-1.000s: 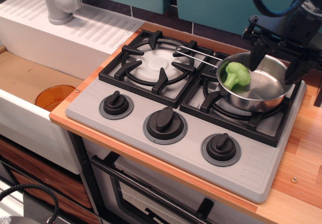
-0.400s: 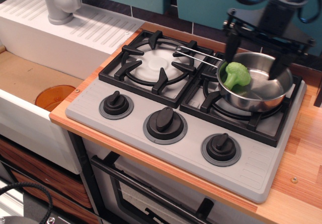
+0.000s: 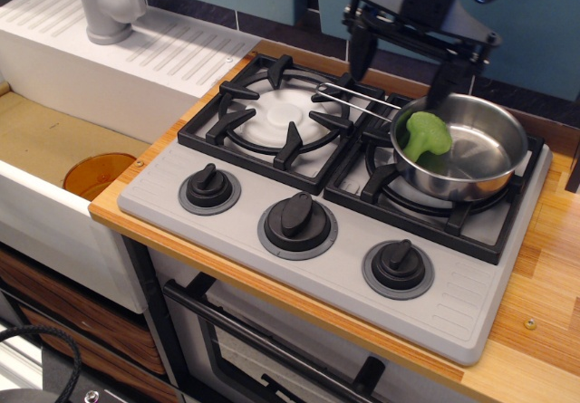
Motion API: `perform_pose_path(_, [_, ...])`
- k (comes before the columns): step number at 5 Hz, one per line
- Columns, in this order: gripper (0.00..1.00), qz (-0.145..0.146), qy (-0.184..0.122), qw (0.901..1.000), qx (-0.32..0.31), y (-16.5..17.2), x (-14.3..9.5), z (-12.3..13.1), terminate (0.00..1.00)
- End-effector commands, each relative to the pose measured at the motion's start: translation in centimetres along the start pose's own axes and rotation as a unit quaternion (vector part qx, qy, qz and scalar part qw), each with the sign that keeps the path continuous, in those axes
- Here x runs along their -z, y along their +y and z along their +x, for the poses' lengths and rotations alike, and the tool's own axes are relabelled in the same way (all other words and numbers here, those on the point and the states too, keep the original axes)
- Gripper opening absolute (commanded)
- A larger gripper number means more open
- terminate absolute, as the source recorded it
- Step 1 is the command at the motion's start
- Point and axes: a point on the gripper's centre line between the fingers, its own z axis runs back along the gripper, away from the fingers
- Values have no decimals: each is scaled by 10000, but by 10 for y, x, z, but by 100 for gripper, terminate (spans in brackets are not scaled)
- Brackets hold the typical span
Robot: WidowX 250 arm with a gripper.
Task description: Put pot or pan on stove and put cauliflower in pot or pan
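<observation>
A grey stove (image 3: 299, 267) fills the wooden counter (image 3: 544, 331) beside a white sink (image 3: 54, 222) at its left edge. A steel pan (image 3: 471, 163) sits on the right burner, toward the counter's back right corner, a green cauliflower (image 3: 426, 136) resting against its left inner wall. The black gripper (image 3: 405, 68) hangs above the stove's back edge, fingers spread, holding nothing.

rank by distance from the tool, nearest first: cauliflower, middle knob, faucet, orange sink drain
Tool is open, above the stove's back edge.
1. Cauliflower: just below the tool, resting against the left wall of the pan on the right burner.
2. Middle knob: front of the stove, toward the camera.
3. Faucet: far left, behind the sink.
4. Orange sink drain: lower left, in the basin.
</observation>
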Motion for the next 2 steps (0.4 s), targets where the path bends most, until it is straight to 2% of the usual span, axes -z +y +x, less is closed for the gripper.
perform_pose_path(1, [100,-30,-273,9996,-38,10,-22,14,0])
perform_pose_path(2, [100,-385,-678,9964,-330,4,11,21,100])
